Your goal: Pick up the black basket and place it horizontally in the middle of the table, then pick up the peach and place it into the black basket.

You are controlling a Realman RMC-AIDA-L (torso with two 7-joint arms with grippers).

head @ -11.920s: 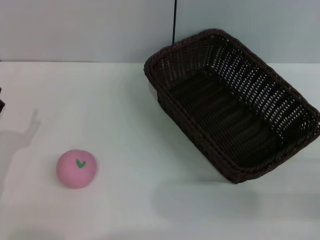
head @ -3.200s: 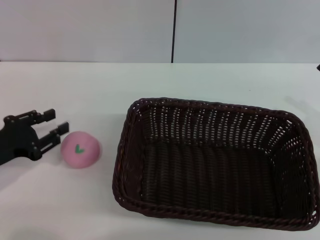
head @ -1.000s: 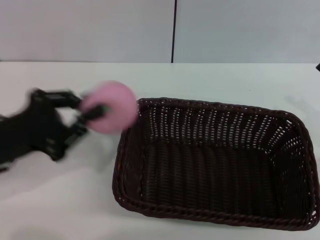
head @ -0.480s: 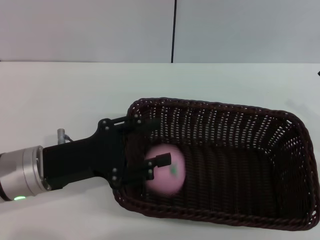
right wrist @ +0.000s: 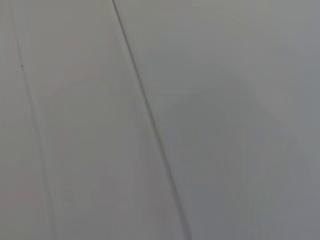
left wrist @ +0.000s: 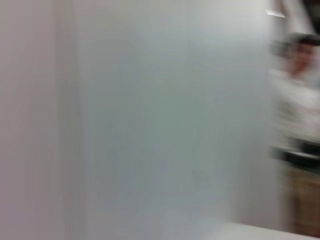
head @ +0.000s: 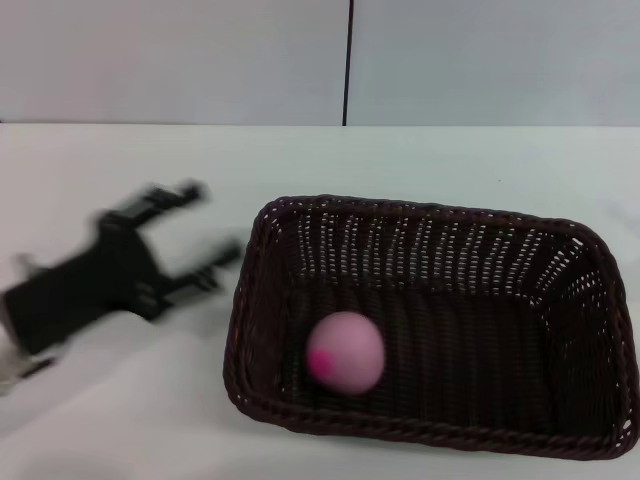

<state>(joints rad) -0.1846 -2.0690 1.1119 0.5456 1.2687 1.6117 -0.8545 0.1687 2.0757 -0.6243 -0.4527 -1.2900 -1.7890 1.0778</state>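
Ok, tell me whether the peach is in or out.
In: the peach lies on the black basket floor, left gripper open outside.

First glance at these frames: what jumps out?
The pink peach lying inside the black basket, near its left end, mid-table. Next, the left claw, open and empty, over the white table just left of the basket. The right arm is out of view.

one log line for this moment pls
peach: inside black basket, near its left end | left gripper: open, empty, over table left of basket | right gripper: not in view
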